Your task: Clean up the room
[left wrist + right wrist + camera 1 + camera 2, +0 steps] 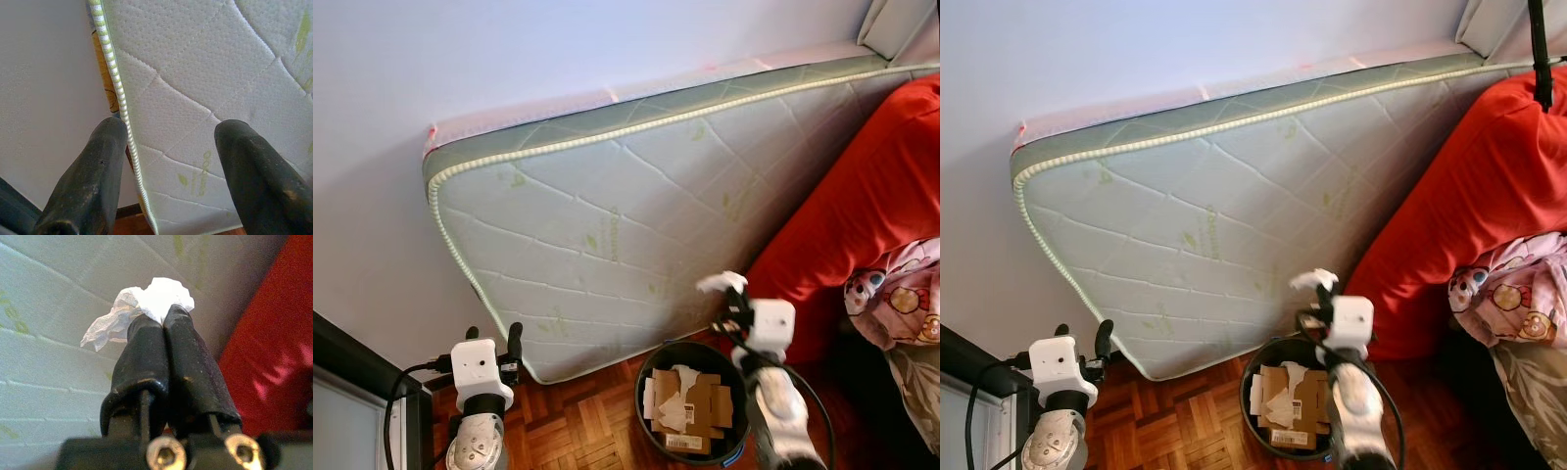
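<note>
Crumpled white tissue (156, 298) pinched between closed right gripper (164, 318) fingers above round black cardboard-filled bin (651, 377); left gripper (168, 142) spread wide, empty, facing quilted pale-green mattress (636, 206).

I see a quilted pale-green mattress (636, 215) leaning on the plain bluish-white wall (509, 49), brown parquet wood floor (578, 421) below, red fabric bedding (862, 215) beside it.
</note>
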Available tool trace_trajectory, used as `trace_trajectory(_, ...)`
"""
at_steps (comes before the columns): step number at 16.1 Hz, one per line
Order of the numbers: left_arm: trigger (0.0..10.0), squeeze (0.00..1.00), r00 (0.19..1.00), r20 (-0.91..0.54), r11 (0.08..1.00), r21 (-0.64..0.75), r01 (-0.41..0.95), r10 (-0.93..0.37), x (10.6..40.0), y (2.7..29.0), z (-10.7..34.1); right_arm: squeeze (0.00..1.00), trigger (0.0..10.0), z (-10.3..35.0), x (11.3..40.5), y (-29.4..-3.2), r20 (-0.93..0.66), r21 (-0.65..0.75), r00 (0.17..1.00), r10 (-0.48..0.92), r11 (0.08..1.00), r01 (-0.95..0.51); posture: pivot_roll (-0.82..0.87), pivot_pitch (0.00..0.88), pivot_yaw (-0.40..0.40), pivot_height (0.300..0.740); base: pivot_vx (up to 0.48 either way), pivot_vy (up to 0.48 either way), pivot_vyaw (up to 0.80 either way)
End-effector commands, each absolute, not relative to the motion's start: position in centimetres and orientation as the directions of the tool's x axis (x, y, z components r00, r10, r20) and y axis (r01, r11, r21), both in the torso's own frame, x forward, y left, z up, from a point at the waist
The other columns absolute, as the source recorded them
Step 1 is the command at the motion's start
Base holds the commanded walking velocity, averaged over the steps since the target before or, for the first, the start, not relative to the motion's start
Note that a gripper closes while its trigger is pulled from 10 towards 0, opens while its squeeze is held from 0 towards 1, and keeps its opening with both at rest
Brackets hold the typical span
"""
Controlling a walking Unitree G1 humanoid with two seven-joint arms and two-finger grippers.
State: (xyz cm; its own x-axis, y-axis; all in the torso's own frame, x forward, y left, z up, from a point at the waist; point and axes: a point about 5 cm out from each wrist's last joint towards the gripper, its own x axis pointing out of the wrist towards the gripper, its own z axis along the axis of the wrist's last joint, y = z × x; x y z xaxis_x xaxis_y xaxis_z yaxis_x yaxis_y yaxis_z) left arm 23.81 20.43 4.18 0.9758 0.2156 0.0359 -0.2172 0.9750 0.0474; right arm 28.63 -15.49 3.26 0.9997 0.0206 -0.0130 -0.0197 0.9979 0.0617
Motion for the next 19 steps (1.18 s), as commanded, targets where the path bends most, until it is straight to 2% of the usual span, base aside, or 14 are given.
trace_trajectory(1,10.0,0.0,0.98,0.023,0.978,0.054,-0.2,0.199,23.7,20.1,4.2,0.0,10.0,3.1,28.2,-15.7,-0.012,0.056,1.0,0.011,0.998,-0.011,0.01,0.155,-0.007,0.735,0.0,0.0,0.0)
trace_trajectory(3,10.0,0.0,0.982,0.021,0.981,0.048,-0.188,0.187,23.6,19.6,4.5,0.0,10.0,2.2,27.1,-16.1,-0.046,0.023,0.999,0.003,1.0,-0.002,0.01,0.18,-0.016,0.735,0.0,0.0,0.0)
trace_trajectory(6,10.0,0.0,0.981,0.018,0.98,0.049,-0.192,0.191,23.4,19.7,4.6,0.0,10.0,2.0,27.5,-15.7,-0.092,-0.017,0.995,0.03,0.999,-0.032,0.01,0.196,-0.027,0.73,0.0,0.0,0.0)
trace_trajectory(9,10.0,0.0,0.98,0.016,0.979,0.05,-0.198,0.198,23.3,19.8,4.6,0.0,10.0,2.3,27.5,-15.5,-0.064,-0.016,0.997,0.047,0.999,-0.048,0.01,0.202,-0.028,0.695,0.0,0.0,0.0)
trace_trajectory(14,10.0,0.0,0.983,0.004,0.981,0.053,-0.185,0.185,23.1,19.7,4.7,0.0,10.0,2.4,27.6,-15.3,-0.084,-0.029,0.996,0.034,0.999,-0.037,0.0,0.21,-0.019,0.695,0.0,0.0,0.0)
trace_trajectory(17,10.0,0.0,0.983,0.0,0.982,0.054,-0.182,0.182,23.1,19.6,4.9,0.0,10.0,2.3,27.6,-15.0,-0.087,-0.03,0.995,0.046,0.998,-0.048,0.0,0.213,-0.014,0.667,0.0,0.0,0.0)
trace_trajectory(19,10.0,0.0,0.984,-0.002,0.983,0.056,-0.177,0.177,23.1,19.6,4.9,0.0,10.0,2.4,27.5,-14.8,-0.076,-0.024,0.996,0.052,0.998,-0.054,0.01,0.218,-0.009,0.667,0.0,0.0,0.0)
